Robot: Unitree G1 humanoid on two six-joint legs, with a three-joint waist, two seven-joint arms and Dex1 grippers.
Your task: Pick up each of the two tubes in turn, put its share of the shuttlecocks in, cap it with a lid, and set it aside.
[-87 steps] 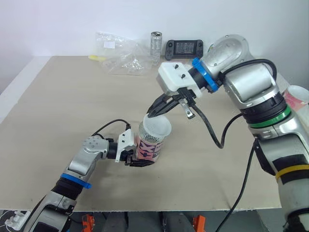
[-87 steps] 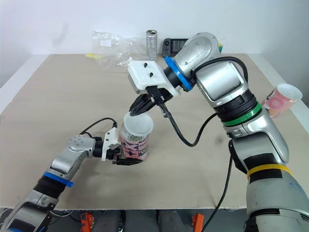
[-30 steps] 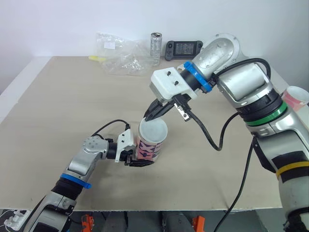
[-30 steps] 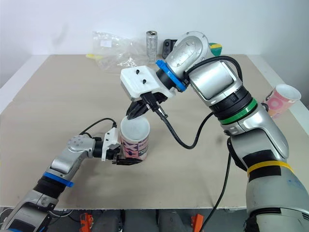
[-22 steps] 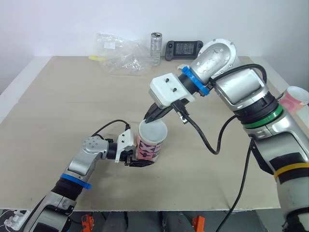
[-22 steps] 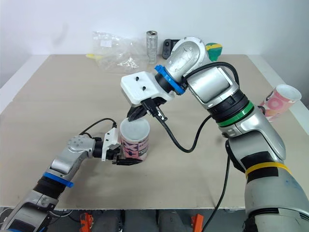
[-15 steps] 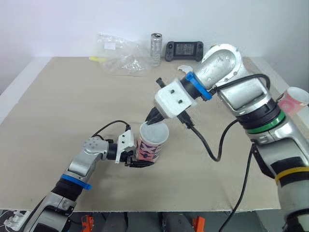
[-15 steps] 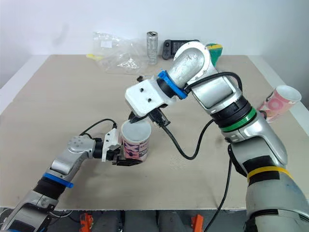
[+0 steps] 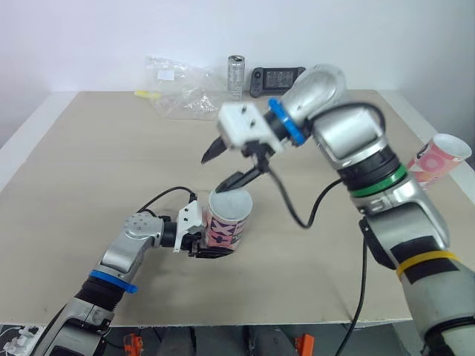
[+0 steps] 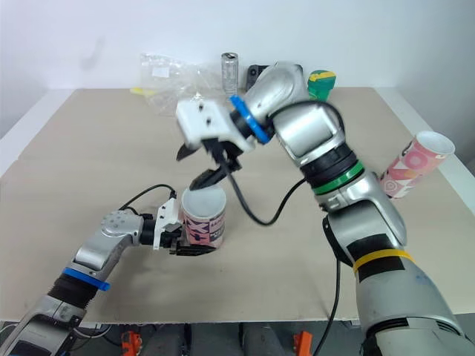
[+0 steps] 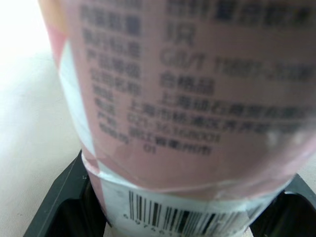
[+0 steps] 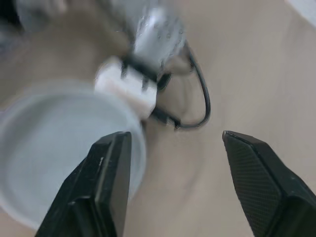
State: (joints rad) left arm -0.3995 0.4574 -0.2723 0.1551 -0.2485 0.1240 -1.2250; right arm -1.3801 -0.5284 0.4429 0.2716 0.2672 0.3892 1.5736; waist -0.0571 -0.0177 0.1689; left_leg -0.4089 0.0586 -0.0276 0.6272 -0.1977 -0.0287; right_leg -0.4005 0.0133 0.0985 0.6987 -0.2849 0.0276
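1. Work surface: a beige table [image 9: 89, 148] carries all the items noted below.

2. First tube [image 9: 225, 228]: pink, with a printed label, standing upright on the table just left of the centre of the head view, in the lower half. A white lid [image 9: 231, 202] sits across its mouth.

3. Left gripper [image 9: 214, 251]: at table level in the lower left of centre. Its two black fingers [image 11: 54, 207] are clamped on either side of the tube's base. The left wrist view shows the label text and barcode pressed between them.

4. Right gripper [image 9: 219, 169]: just above and slightly left of the capped tube, at mid-frame. Its fingers [image 12: 111, 177] are spread wide and hold nothing. One fingertip points toward the lid's rim, and contact cannot be determined. The right wrist view looks down past both fingers onto the lid and the left wrist unit beside it.

5. Second tube [image 9: 439, 154]: pink, lying tilted at the right edge of the frame, with its open white mouth toward the upper right. It is well apart from both grippers.

6. Other items: along the far edge, at upper centre, lie a clear plastic bag [image 9: 182, 93], a metal can [image 9: 236, 73] and a black game controller [image 9: 276, 77].
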